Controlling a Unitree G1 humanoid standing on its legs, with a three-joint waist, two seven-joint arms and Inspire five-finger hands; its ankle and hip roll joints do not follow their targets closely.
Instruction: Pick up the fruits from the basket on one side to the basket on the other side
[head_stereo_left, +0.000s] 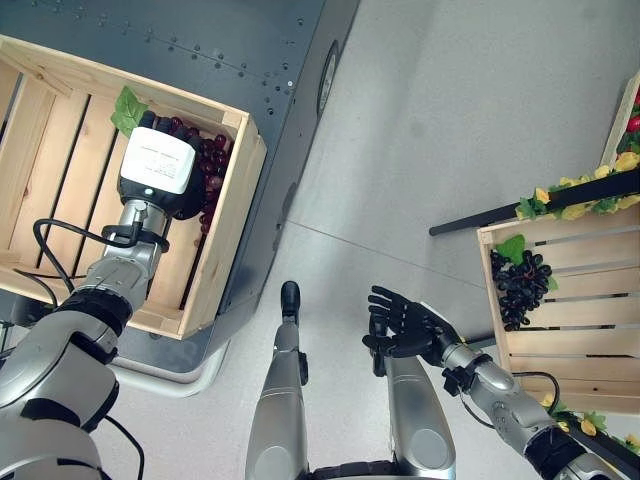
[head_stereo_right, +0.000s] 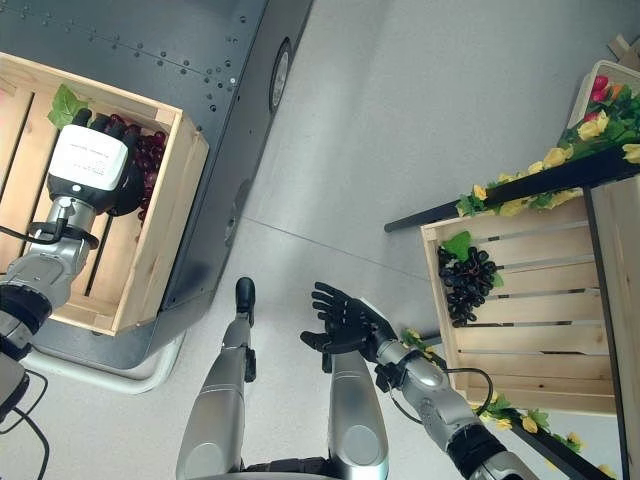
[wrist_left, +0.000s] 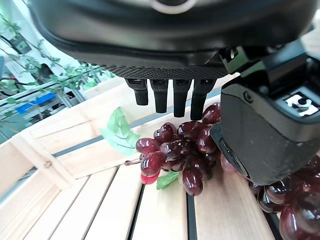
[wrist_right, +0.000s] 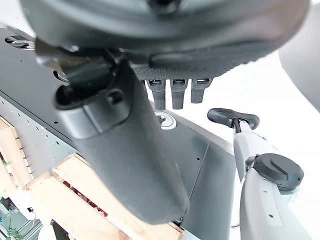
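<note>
1. No readable writing shows on either crate or on the fruit; the dark plate on the left hand's thumb, seen in the left wrist view, carries a mark too small to make out.
2. The left hand (head_stereo_left: 160, 165) is down inside the left wooden crate (head_stereo_left: 226, 240), at its far corner, right over a bunch of red grapes (wrist_left: 182, 152).
3. In the left wrist view its fingers (wrist_left: 161, 95) hang straight down, spread a little, just above the bunch; the thumb (wrist_left: 260, 132) stands beside the grapes. Nothing is gripped; whether any fingertip touches a grape, I cannot tell.
4. The red bunch lies flat on the crate's slats, long axis running across them, its stem and green leaf (wrist_left: 118, 132) pointing towards the crate's left side.
5. A bunch of dark, near-black grapes (head_stereo_left: 520, 283) lies in the right wooden crate (head_stereo_left: 570, 375), its leaf at the far end, the bunch tapering towards the robot.
6. The right hand (head_stereo_left: 402, 322) hangs over the grey floor (head_stereo_left: 450, 120) between the crates, pointing mostly down, fingers loosely spread, holding nothing.
</note>
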